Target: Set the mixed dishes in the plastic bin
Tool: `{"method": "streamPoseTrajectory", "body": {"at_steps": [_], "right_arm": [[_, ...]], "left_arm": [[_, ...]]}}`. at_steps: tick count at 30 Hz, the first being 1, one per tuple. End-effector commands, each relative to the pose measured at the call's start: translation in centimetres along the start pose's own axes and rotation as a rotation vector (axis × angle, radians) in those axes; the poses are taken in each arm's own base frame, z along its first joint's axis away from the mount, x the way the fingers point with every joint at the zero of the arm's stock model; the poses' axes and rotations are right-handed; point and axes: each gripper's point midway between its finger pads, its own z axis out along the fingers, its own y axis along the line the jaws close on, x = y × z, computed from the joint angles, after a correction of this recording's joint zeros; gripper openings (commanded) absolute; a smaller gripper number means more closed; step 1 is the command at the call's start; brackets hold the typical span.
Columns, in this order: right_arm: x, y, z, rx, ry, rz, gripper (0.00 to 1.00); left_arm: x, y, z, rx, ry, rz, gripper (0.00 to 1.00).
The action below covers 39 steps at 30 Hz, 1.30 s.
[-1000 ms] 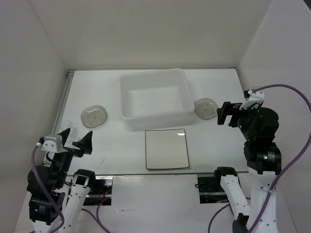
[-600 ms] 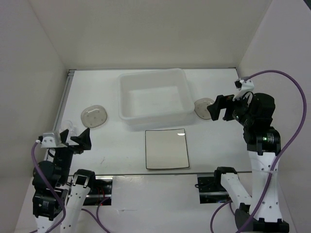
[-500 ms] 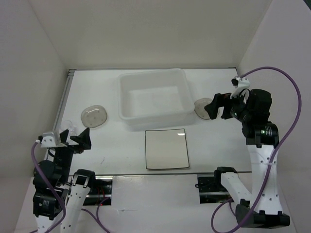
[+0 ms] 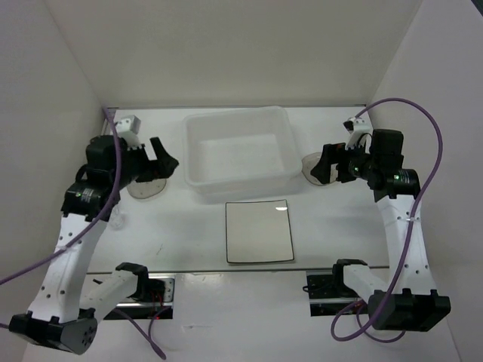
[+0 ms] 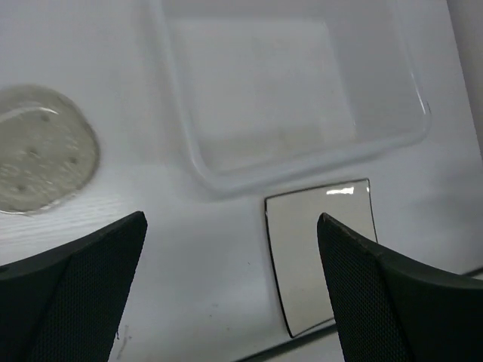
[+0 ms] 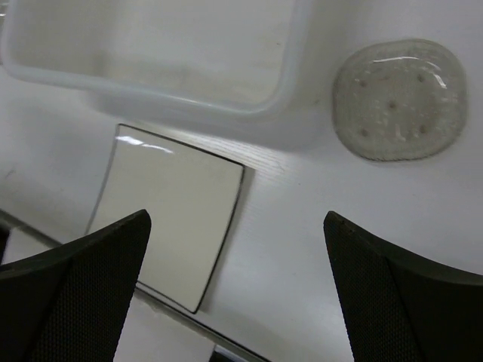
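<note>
Plastic bin (image 4: 240,151), upper centre, holds nothing; left gripper (image 4: 166,163) and right gripper (image 4: 325,169) hover, jaws apart, over round dishes (image 6: 398,98); next, descend and grasp.

- The left arm (image 4: 72,234) rises from its base at the near left corner and reaches forward, its wrist turned in toward the middle.
- The left gripper (image 4: 161,157) points rightward, jaws spread wide and holding nothing.
- The right arm (image 4: 404,234) stands tall from its base at the near right, forearm leaning inward.
- The right gripper (image 4: 324,166) points leftward, jaws spread wide and empty.
- In each wrist view the black fingers (image 5: 83,294) sit well apart at the lower corners.
</note>
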Motion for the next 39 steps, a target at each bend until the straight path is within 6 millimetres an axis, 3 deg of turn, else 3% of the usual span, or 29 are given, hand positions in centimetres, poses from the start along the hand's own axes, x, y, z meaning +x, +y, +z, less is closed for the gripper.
{"method": "streamPoseTrajectory", "body": {"at_steps": [1,4,6,10,14,15,19,23,25,26,32,37,39], "right_arm": [[0.4,-4.8,-0.3,0.252,0.060,-0.052,1.00],[1.6,-8.8,-0.5,0.419,0.185,-0.128,1.00],[3.3,-9.4,0.1,0.415,0.282,-0.109,1.00],[5.1,-6.1,1.4,0.204,0.308,-0.141,0.96],[4.8,-3.3,3.4,0.021,0.206,-0.193,1.00],[5.1,-2.4,4.0,-0.027,0.221,-0.212,1.00],[8.1,-3.1,6.2,-0.097,0.367,-0.176,1.00],[11.4,-3.5,9.7,-0.192,0.570,-0.126,1.00],[12.3,-2.7,10.6,-0.249,0.622,-0.131,1.00],[13.0,-2.5,11.1,-0.271,0.649,-0.117,1.00],[14.0,-0.8,11.8,-0.302,0.664,-0.151,1.00],[13.2,-0.5,11.4,-0.294,0.627,-0.164,0.96],[12.2,-0.4,11.0,-0.274,0.589,-0.179,0.96]], "left_arm": [[5.0,-3.5,-0.8,0.208,0.136,-0.166,1.00],[8.3,-2.4,-0.5,0.154,0.210,-0.210,1.00],[11.1,-1.1,-0.3,0.102,0.299,-0.187,1.00],[12.9,-1.7,0.0,0.117,0.371,-0.170,1.00],[18.6,-2.0,1.7,0.121,0.611,-0.213,1.00],[18.8,-2.4,2.0,0.128,0.622,-0.213,1.00],[20.3,-2.8,3.0,0.122,0.644,-0.196,1.00],[24.4,-2.7,4.0,0.050,0.824,-0.195,1.00],[25.4,-3.7,4.2,0.056,0.882,-0.162,1.00],[26.4,-3.3,4.8,0.014,0.911,-0.138,1.00],[27.3,-5.5,6.5,0.017,0.879,-0.081,1.00],[28.4,-3.4,7.3,-0.110,0.850,-0.074,1.00],[27.8,-3.4,8.1,-0.109,0.806,-0.106,1.00]]}}
